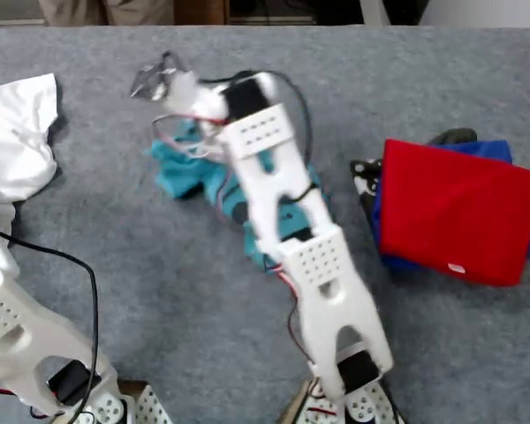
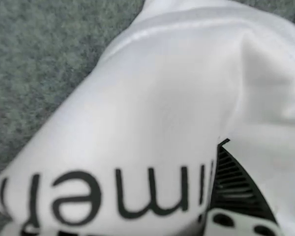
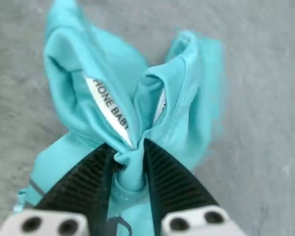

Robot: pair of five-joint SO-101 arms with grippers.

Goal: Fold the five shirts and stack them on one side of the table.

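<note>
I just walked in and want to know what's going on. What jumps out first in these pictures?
The bright red folded shirt jumps out, lying on top of a blue shirt at the right of the table in the high view. In the middle, the right gripper pinches a bunched teal shirt. A crumpled white shirt lies at the left edge.

Gripper (image 3: 130, 164) pinching teal shirt (image 3: 137, 108)

Black ribbed fingers (image 3: 83, 184) clamp a bunched fold of the fabric; a white label (image 3: 108, 110) shows in the folds; the shirt rises crumpled above the grey table (image 3: 265, 98).
</note>
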